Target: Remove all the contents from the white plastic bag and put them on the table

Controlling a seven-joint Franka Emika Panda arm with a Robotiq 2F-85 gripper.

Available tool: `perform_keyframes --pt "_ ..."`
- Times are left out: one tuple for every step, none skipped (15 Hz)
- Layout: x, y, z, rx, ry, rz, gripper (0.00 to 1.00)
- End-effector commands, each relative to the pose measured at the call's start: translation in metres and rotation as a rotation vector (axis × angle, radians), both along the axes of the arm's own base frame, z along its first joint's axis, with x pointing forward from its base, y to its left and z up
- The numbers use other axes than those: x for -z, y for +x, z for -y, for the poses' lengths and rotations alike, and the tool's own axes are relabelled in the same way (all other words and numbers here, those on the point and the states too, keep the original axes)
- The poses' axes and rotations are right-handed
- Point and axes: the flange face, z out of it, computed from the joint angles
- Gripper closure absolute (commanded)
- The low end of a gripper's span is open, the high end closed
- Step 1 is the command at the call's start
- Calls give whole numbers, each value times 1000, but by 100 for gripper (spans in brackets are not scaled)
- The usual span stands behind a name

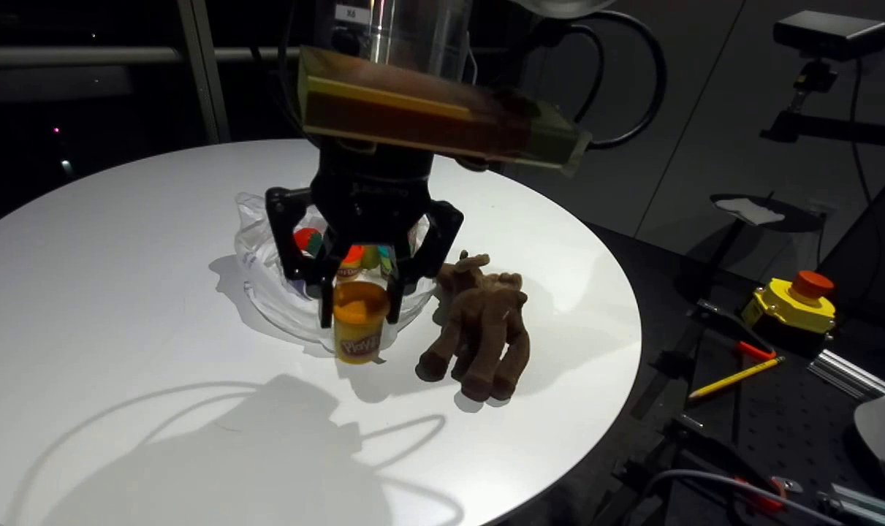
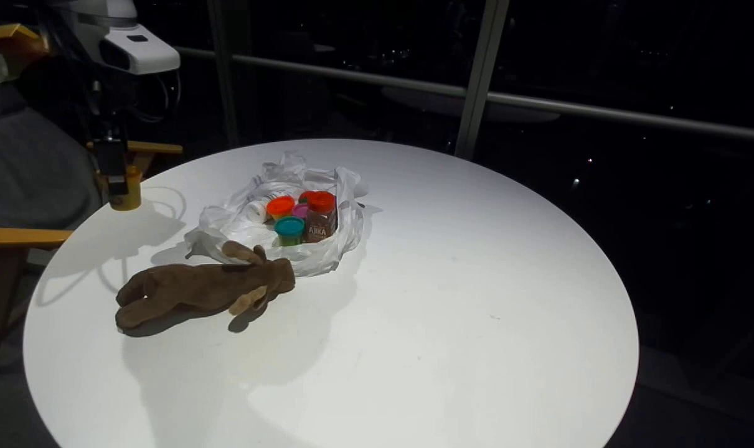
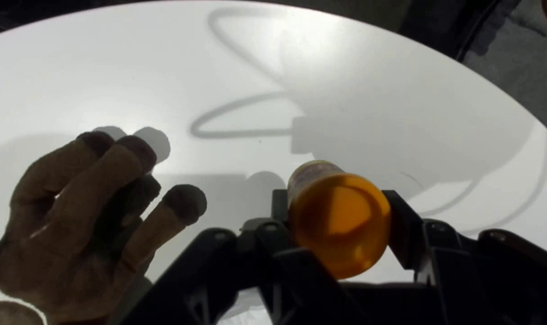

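Observation:
My gripper (image 1: 360,310) is shut on a yellow Play-Doh can (image 1: 359,342) with an orange lid. It holds the can upright above the table (image 1: 157,307); the can's shadow lies apart from it. The wrist view shows the can (image 3: 341,225) between both fingers of the gripper (image 3: 337,212). The white plastic bag (image 2: 227,221) lies opened out on the table. In it stand an orange-lidded can (image 2: 281,207), a teal-lidded can (image 2: 289,230), a red-lidded jar (image 2: 320,219), a purple-lidded item (image 2: 300,211) and a partly hidden red item (image 1: 307,239).
A brown plush toy (image 2: 196,287) lies on the table beside the bag; it also shows in the wrist view (image 3: 74,234). The round table's edge curves past the toy. A black side bench with a yellow-and-red stop button (image 1: 793,303) stands beyond the table.

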Motion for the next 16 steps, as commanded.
perform_keyframes --pt "27 3 -3 -38 -36 1 72" --pt "39 5 1 -39 -60 -10 72" --pt "48 8 7 -39 -88 -9 72" --pt "57 12 11 -42 -103 -15 72" --pt "64 13 14 -44 -103 -16 72" --pt "72 17 19 -42 -102 -20 72" --pt "75 19 20 -42 -89 -26 72" --pt "77 19 21 -41 -80 -27 72" --pt "76 19 19 -48 -58 -31 72" --pt "75 18 18 -57 -44 -37 35" --pt "72 17 18 -61 -37 -36 22" --pt "65 16 20 -59 -43 -35 16" --pt "58 17 24 -51 -54 -40 8" --pt "46 22 34 -9 -50 -14 2" --pt "34 27 43 16 -45 5 0" --pt "19 35 51 45 -30 29 0"
